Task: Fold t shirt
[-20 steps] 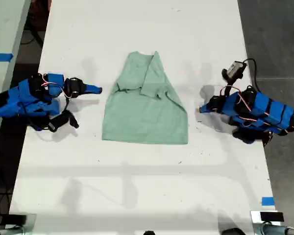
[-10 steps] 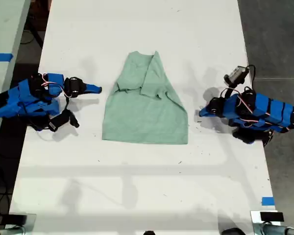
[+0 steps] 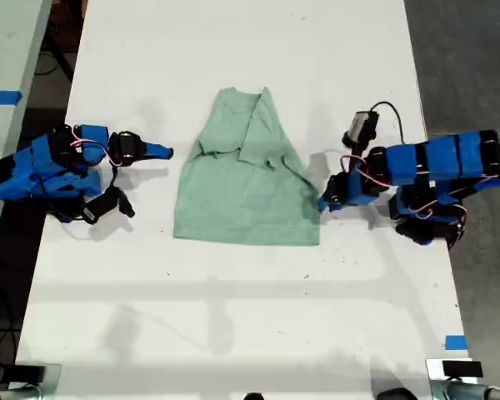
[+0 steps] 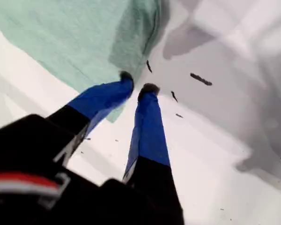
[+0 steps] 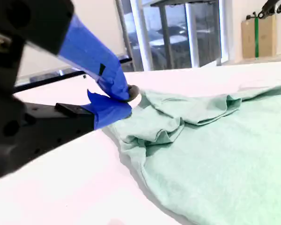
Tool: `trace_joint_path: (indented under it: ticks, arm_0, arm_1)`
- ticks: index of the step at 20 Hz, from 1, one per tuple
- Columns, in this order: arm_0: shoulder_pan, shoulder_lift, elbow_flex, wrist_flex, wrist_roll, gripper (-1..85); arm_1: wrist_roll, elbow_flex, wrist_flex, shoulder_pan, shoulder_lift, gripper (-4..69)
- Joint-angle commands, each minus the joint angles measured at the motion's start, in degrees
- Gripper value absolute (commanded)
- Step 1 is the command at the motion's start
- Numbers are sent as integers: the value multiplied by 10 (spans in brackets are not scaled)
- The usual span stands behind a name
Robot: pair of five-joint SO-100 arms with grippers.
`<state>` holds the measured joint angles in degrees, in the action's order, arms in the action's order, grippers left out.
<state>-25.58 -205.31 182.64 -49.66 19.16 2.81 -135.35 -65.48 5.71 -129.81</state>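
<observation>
A: Nearest in the exterior view, bare white table point(image 3: 233, 333), with a scrap of blue tape point(image 3: 455, 342) at its edge on the exterior view's right.

B: Then the t shirt point(image 3: 242, 200), mid-table, lying flat, wide straight hem toward the near side.

A: And tight against its edge on the exterior view's right, my first gripper point(image 3: 322, 202), arm reaching in from that side.

B: Seen from the first wrist view, blue fingertips point(image 4: 126, 78) parted by only a narrow gap. One tip over the green cloth's edge, the other over bare table. Nothing pinched between them.

A: Across on the exterior view's left, my second gripper point(image 3: 168, 152), lying low, pointing at the shirt's sleeve side.

B: Close to the cloth but apart from it in the exterior view. In the second wrist view, tips pressed together, jaws closed on nothing, rumpled folds of green just beside them.

A: Farther up the shirt, narrowing toward the far end, a flap of cloth folded over the front, creases around the middle.

B: Beyond the neck end, more bare white tabletop out to the far edge.
</observation>
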Motion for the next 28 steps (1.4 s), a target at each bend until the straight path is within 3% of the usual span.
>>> trace_joint_path:
  ticks: [1,6,8,13,18,21,24,28]
  arm_0:
    - [-4,-5,3,-1,-10,-1]
    - [-3,-7,2,-3,-10,-1]
    - [-3,-7,2,-4,-10,-1]
    - [-3,-7,2,-4,-10,-1]
    - [-4,-7,2,-4,-10,-1]
    - [-4,-7,2,-4,-10,-1]
    - [-4,-7,2,-4,-10,-1]
    - [-4,-7,2,-4,-10,-1]
  arm_1:
    - [-12,47,53,2,90,201]
    - [-55,-8,135,58,156,190]
    - [-37,-10,129,61,158,-5]
    - [2,0,96,54,137,-4]
    - [-39,297,-107,21,274,-4]
    - [-89,543,-178,-8,388,-4]
    - [-133,735,-188,-25,492,-4]
    - [-164,764,-104,-21,533,-5]
